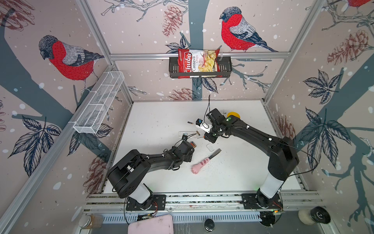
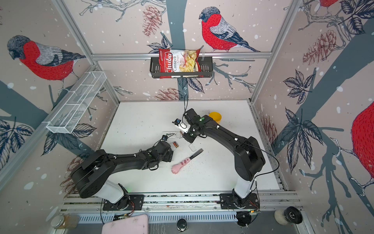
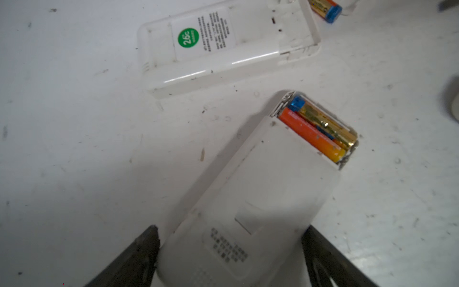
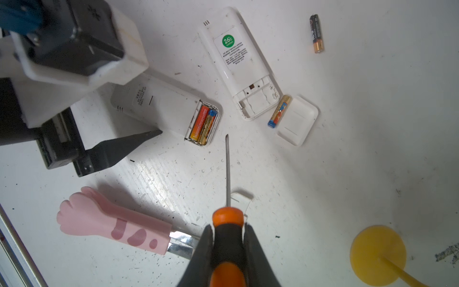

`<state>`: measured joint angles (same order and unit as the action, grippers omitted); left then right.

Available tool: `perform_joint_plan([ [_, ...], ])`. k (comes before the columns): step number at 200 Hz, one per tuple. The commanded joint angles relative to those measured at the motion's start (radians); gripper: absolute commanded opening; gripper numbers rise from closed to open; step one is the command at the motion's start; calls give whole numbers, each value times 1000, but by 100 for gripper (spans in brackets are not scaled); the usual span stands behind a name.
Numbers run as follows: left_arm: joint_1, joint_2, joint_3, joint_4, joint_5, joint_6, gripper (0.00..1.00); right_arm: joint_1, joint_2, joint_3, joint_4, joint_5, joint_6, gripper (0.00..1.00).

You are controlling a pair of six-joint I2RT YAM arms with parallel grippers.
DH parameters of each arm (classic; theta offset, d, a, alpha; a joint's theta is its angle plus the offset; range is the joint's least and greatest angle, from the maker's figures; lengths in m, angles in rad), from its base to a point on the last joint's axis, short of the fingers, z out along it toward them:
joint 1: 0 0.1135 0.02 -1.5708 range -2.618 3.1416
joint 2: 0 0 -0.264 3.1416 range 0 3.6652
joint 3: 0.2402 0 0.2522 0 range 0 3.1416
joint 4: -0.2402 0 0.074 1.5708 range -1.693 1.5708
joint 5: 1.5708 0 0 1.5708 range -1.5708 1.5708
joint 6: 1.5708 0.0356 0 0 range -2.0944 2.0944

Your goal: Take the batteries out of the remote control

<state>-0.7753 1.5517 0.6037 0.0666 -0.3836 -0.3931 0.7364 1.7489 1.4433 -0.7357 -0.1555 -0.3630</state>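
1. Left claw [image 3: 231, 228]: spread wide, a finger [image 3: 139, 253] along each flank of the near remote [image 3: 248, 198]; whether it presses yet, cannot tell. Risk: a slack hold lets the remote skate on the worktop [image 3: 62, 149] once levered.
2. Batteries [image 3: 318, 131], orange and gold, lie side by side in its open bay, not yet out.
3. Right claw [image 4: 228, 225]: pinching the screwdriver [image 4: 227, 217] by its handle, blade tip just short of that bay. Risk: tip skids off a round cell, bends a contact or flicks the cell away.
4. Far remote [image 4: 238, 59]: bay empty; a gold battery [image 4: 279, 111] lies between it and a loose cover [image 4: 298, 120], a black cell [image 4: 316, 32] well apart. Risk: an ejected cell rolls off among these.
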Motion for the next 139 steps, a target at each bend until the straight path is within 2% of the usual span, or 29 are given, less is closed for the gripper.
perform_joint_plan([
  [1, 1, 26, 13, -45, -137, -21, 89, 7, 2, 2, 8, 14, 13, 0],
  [27, 1, 59, 18, -49, -197, -82, 89, 13, 15, 22, 6, 3, 10, 0],
  [45, 1, 56, -15, -14, -178, -118, 88, 15, 18, 26, 3, 5, 7, 0],
  [95, -1, -29, -120, 61, -147, -193, 88, 20, 18, 31, 6, -4, 2, 0],
  [139, 6, -69, -142, 57, -213, -225, 89, 25, 27, 35, 5, -7, 1, 0],
])
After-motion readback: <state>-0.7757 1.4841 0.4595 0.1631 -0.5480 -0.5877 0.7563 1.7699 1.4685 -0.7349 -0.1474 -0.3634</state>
